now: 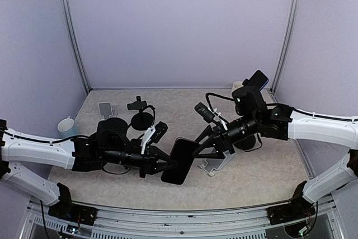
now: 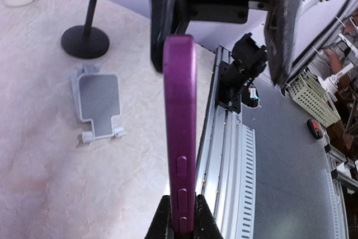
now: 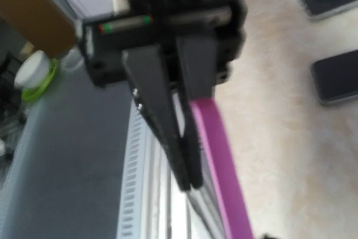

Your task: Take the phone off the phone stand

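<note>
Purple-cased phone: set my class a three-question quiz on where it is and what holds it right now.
1. Multiple choice: in the left wrist view, what clamps the lower end of the purple-cased phone? A) the left pincer B) the right pincer C) nothing
2. Fill in: the grey plastic phone stand sits on the beige marbled table, holding ___.
3. True or false: the phone rests in the stand.
Key: 1 A; 2 nothing; 3 false.
</note>
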`<state>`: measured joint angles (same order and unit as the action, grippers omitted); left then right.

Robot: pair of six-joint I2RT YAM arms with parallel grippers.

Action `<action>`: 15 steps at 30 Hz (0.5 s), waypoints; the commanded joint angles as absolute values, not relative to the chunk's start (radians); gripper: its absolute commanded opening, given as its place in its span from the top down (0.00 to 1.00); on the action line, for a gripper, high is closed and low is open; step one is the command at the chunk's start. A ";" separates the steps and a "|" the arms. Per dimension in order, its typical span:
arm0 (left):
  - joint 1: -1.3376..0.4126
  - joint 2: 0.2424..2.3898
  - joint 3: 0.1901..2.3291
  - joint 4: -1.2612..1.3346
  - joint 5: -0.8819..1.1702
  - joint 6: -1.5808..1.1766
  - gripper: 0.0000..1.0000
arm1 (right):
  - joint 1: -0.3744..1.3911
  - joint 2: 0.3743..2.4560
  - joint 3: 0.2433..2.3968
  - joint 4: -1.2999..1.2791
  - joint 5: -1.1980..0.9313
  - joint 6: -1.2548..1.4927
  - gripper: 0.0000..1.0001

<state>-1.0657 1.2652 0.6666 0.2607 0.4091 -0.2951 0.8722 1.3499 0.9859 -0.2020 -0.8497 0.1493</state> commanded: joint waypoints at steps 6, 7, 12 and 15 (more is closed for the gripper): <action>-0.990 1.286 0.546 0.475 0.252 -0.613 1.00 | 0.749 1.252 0.879 -0.125 -0.674 0.268 0.23; -0.984 1.300 0.545 0.480 0.235 -0.642 1.00 | 0.742 1.249 0.868 -0.120 -0.662 0.273 0.24; -0.970 1.402 0.566 0.491 0.183 -0.768 1.00 | 0.736 1.244 0.833 -0.109 -0.616 0.287 0.25; -0.964 1.468 0.608 0.450 0.152 -0.833 1.00 | 0.734 1.243 0.815 -0.101 -0.613 0.288 0.26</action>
